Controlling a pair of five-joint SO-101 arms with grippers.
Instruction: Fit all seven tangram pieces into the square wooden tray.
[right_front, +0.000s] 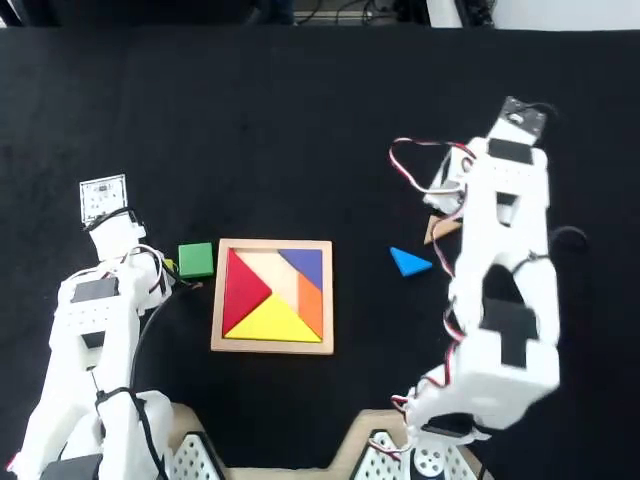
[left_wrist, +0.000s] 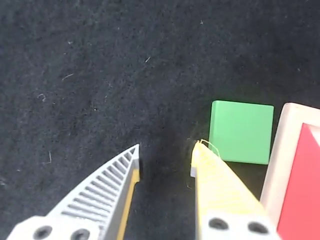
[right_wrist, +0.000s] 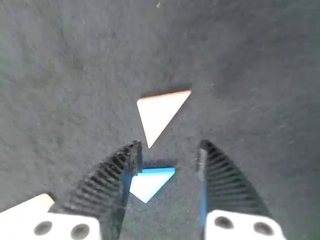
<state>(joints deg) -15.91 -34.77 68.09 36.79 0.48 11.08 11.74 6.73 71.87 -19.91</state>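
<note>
The square wooden tray (right_front: 271, 346) lies mid-table and holds red, yellow, orange, blue and pale wood pieces. A green square (right_front: 196, 260) rests on the cloth just off the tray's left side. My left gripper (left_wrist: 167, 150) stands open beside the green square (left_wrist: 242, 131), with one fingertip close to its edge and nothing held. A blue triangle (right_front: 409, 262) and a tan triangle (right_front: 437, 228) lie right of the tray. My right gripper (right_wrist: 169, 148) hangs open above them, the tan triangle (right_wrist: 159, 112) past its fingertips and the blue triangle (right_wrist: 150, 181) between the fingers, lower down.
The black cloth covers the whole table. A white tag card (right_front: 103, 197) is mounted on the left arm's wrist. The tray rim (left_wrist: 282, 150) and the red piece (left_wrist: 300, 190) sit just beside the green square. The right arm's body partly covers the tan triangle in the high view.
</note>
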